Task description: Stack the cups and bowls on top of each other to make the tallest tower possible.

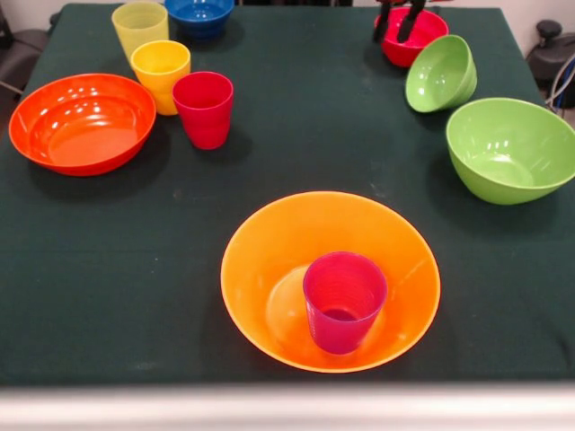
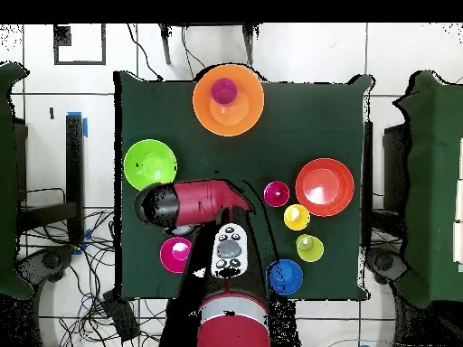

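Note:
At the front of the table, the large yellow-orange bowl (image 1: 269,260) (image 2: 248,110) holds the purple ribbed cup (image 1: 344,301) (image 2: 224,90) upright inside it. My gripper (image 1: 398,22) hangs open at the far right, its two black fingers (image 1: 384,24) just above the small red-pink bowl (image 1: 431,31) (image 2: 175,254) and holding nothing. Just in front of that bowl lies the tilted small green bowl (image 1: 440,74), then the large green bowl (image 1: 512,148) (image 2: 150,164). The red-pink cup (image 1: 204,108) (image 2: 277,193) stands at the left.
At the left are the wide orange-red bowl (image 1: 83,123) (image 2: 325,186), yellow-orange cup (image 1: 160,74) (image 2: 297,217), pale yellow cup (image 1: 139,27) (image 2: 309,248) and blue bowl (image 1: 199,13) (image 2: 285,276). In the overhead view the arm (image 2: 194,203) hides the small green bowl.

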Tool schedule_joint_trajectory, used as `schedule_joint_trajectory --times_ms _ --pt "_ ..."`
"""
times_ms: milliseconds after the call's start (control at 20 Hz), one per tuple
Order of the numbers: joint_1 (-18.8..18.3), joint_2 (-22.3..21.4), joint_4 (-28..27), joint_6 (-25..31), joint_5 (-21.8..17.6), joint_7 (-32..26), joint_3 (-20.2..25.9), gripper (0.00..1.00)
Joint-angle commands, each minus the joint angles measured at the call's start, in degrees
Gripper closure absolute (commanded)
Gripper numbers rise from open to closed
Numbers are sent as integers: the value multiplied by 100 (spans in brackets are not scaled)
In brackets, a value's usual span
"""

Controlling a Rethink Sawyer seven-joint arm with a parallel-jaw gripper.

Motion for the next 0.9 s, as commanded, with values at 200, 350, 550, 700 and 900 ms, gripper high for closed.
schedule_joint_trajectory --times_ms 200,350,550,700,900 --pt "-289 -188 541 -809 126 436 752 0" --pt "-607 -148 873 -1026 396 309 1270 0" --pt "-1074 -71 1357 -1745 553 265 1959 0" --pt "-1656 72 1716 -2043 532 -17 2689 0" --pt "-2322 356 1952 -2163 291 -261 3431 0"
